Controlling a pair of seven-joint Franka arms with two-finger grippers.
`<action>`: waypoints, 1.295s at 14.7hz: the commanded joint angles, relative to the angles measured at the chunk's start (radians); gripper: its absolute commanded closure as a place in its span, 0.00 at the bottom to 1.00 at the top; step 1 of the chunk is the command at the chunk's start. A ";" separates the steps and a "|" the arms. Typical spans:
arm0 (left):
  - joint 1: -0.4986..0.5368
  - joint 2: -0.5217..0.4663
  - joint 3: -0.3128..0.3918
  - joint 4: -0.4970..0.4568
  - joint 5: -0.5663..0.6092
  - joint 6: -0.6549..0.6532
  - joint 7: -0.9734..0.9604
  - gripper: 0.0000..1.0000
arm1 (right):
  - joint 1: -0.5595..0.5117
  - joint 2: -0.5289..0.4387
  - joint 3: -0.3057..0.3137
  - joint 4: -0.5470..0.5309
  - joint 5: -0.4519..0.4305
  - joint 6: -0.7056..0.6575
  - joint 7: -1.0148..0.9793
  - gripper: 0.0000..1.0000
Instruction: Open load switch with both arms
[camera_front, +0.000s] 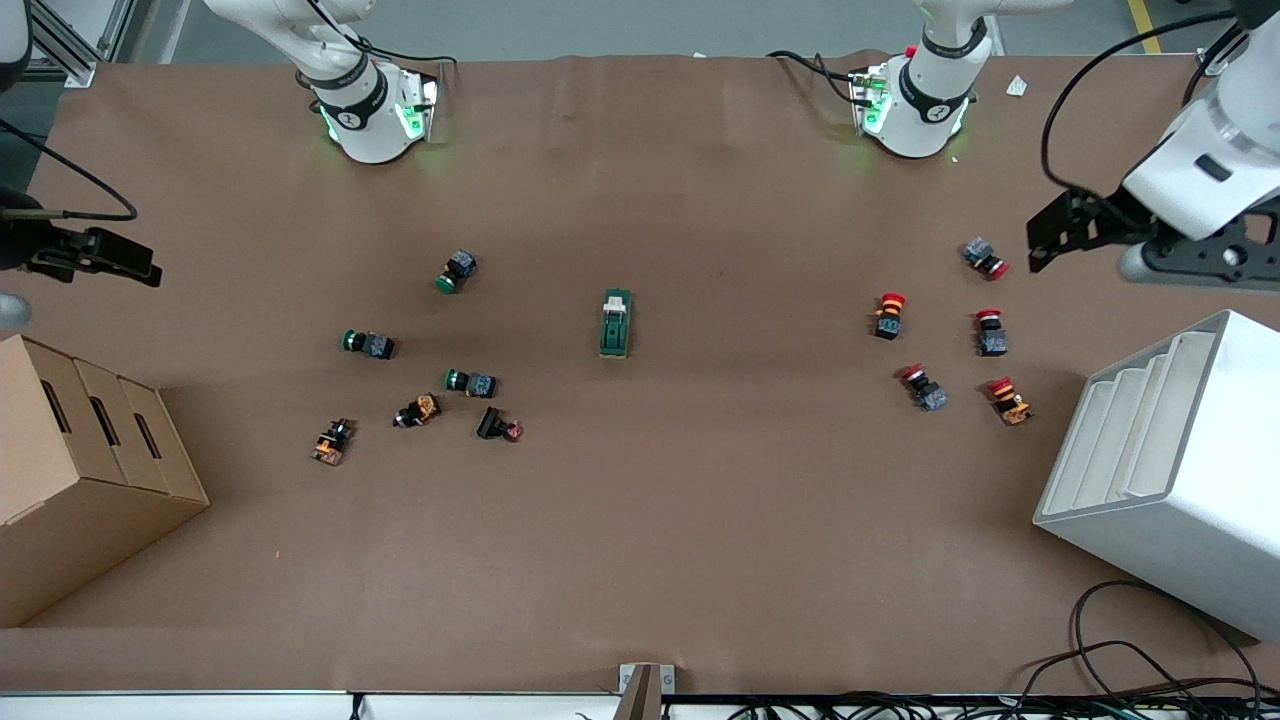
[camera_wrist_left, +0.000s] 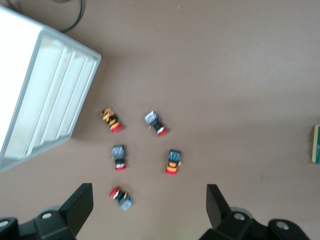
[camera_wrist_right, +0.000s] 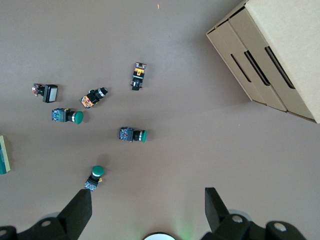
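Observation:
The load switch (camera_front: 616, 323), a dark green block with a white lever piece at the end toward the robot bases, lies flat at the middle of the table. It shows only as a sliver at the border of the left wrist view (camera_wrist_left: 316, 144) and of the right wrist view (camera_wrist_right: 3, 155). My left gripper (camera_front: 1060, 235) hangs open and empty over the table at the left arm's end, above a cluster of red push buttons (camera_wrist_left: 120, 197). Over the right arm's end, my right gripper (camera_front: 100, 258) is open and empty too, with a green push button (camera_wrist_right: 95, 177) below it. Both grippers are well apart from the switch.
Several green and orange push buttons (camera_front: 470, 382) lie scattered toward the right arm's end. Several red ones (camera_front: 890, 314) lie toward the left arm's end. A cardboard box (camera_front: 80, 470) stands at the right arm's end and a white slotted rack (camera_front: 1170, 460) at the left arm's end.

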 joint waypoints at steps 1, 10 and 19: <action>-0.010 -0.101 0.037 -0.107 -0.013 -0.007 0.009 0.00 | 0.015 -0.056 -0.012 -0.045 0.007 -0.005 0.012 0.00; 0.055 -0.201 0.016 -0.207 -0.050 0.001 0.018 0.00 | 0.017 -0.156 -0.029 -0.102 0.004 -0.011 0.008 0.00; 0.055 -0.113 -0.047 -0.125 -0.050 -0.008 -0.031 0.00 | 0.023 -0.182 -0.022 -0.105 0.002 -0.032 0.006 0.00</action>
